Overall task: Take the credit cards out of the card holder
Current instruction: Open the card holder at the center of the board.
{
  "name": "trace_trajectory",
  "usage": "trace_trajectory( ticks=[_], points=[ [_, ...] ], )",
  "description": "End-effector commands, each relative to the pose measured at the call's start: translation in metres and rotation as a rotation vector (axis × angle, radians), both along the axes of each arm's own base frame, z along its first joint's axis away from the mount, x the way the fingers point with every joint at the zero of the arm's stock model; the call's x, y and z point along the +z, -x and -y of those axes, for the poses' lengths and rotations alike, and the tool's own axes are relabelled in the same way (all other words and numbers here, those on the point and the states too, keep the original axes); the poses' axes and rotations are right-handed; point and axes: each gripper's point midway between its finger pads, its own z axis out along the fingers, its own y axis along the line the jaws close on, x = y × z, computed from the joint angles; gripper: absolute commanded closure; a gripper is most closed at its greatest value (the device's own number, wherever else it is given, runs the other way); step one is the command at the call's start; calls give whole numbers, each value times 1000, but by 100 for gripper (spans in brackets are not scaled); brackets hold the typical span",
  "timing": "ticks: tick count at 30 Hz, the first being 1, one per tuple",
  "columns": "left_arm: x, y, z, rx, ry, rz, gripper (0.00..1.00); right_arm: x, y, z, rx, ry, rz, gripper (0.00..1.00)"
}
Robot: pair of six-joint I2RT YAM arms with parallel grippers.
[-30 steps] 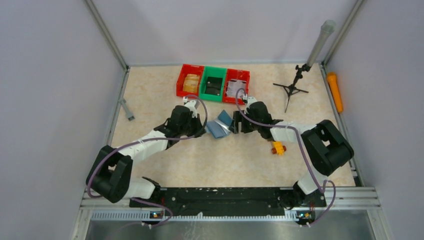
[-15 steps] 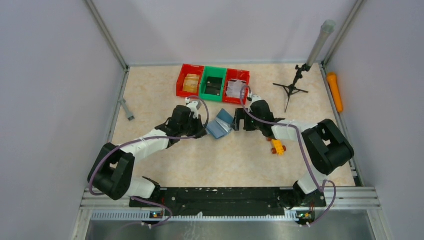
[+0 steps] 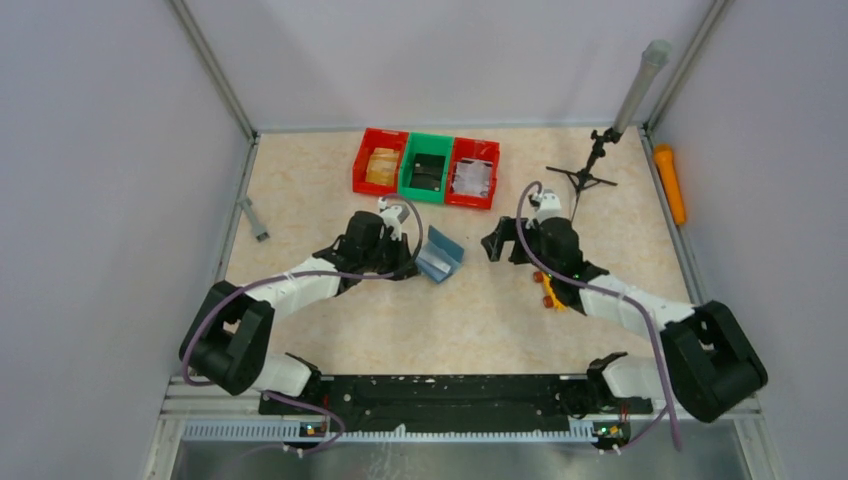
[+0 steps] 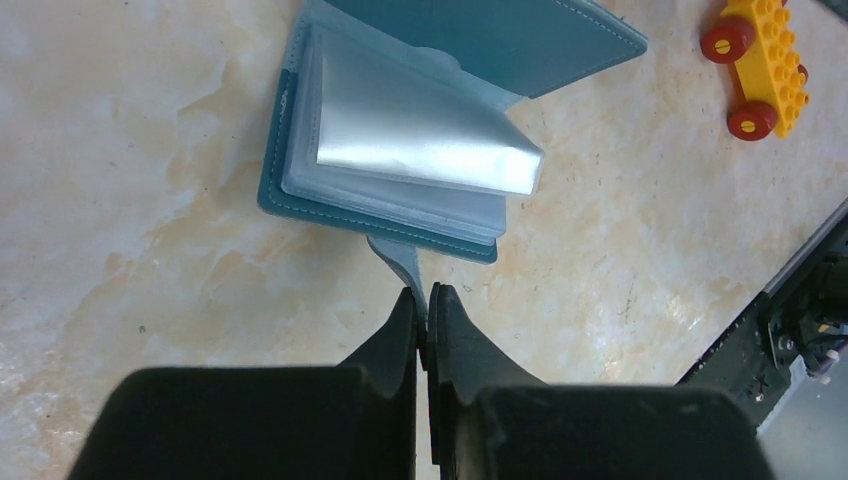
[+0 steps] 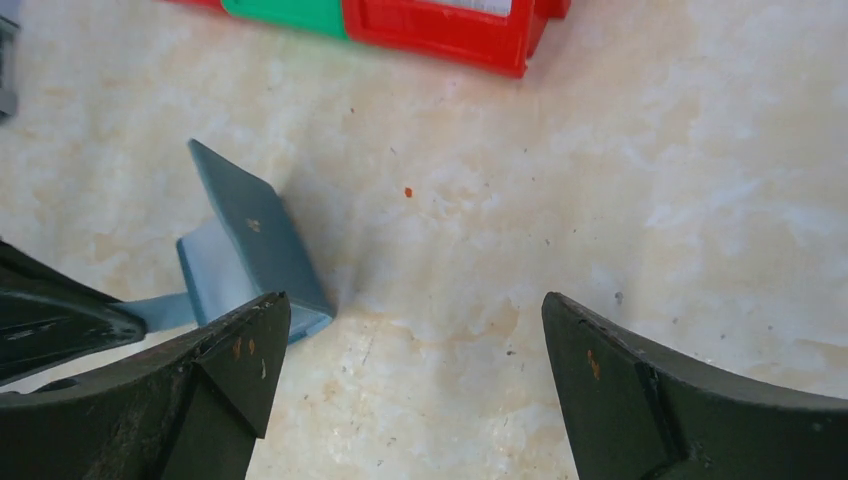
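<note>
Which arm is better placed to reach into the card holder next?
Right. The left gripper is shut on the card holder at its tab, anchoring it. The right gripper is open, empty and faces the holder, apart from it.

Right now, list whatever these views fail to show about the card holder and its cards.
- Credit cards: left wrist view, glare on the card holder's clear sleeves hides any inside.
- Holder's strap end: same view, pinched inside the shut left end effector.
- Holder's interior: right wrist view, its cover faces the camera.
</note>
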Motion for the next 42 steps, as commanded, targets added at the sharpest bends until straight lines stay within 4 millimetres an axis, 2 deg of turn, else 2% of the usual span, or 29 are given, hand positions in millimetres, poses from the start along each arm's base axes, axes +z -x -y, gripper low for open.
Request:
trace_trajectory(
  ticks=[1, 4, 6, 8, 11, 13, 16, 20, 24, 28, 31, 33, 37, 40, 42],
  points=[
    [23, -9, 16, -55, 64, 74, 97, 63, -5, 2, -25, -154, 277, 1],
    [23, -10, 15, -49, 57, 77, 96, 95, 3, -19, 104, -264, 404, 1],
    [22, -10, 14, -47, 54, 75, 96, 100, 4, -30, 151, -303, 408, 1],
    [22, -10, 14, -44, 51, 77, 96, 98, -2, -44, 216, -270, 351, 1],
    [24, -11, 11, -28, 42, 89, 96, 84, -11, -73, 350, -114, 238, 1],
    [25, -11, 10, -21, 39, 98, 96, 72, -14, -87, 356, 31, 267, 1],
    [25, -13, 7, -10, 29, 106, 96, 51, -7, -103, 419, 90, 278, 5],
    [27, -14, 6, -3, 28, 113, 96, 27, -4, -110, 471, 106, 213, 13],
    [31, -14, 4, 7, 29, 131, 96, 10, 7, -120, 524, 120, 181, 14],
    [34, -16, 0, 29, 24, 153, 96, -17, 3, -117, 503, 186, 113, 18],
    [34, -19, -4, 54, 10, 161, 96, -29, 3, -118, 506, 199, 69, 30],
    [32, -19, -6, 69, 2, 157, 96, -30, 1, -115, 470, 199, 57, 46],
    [30, -28, -19, 155, -38, 160, 94, -31, -10, -93, 328, 235, 46, 78],
    [26, -31, -26, 205, -54, 156, 91, -30, -2, -91, 319, 186, 28, 88],
    [23, -31, -26, 209, -48, 139, 88, -32, 5, -93, 328, 151, 11, 89]
  ],
)
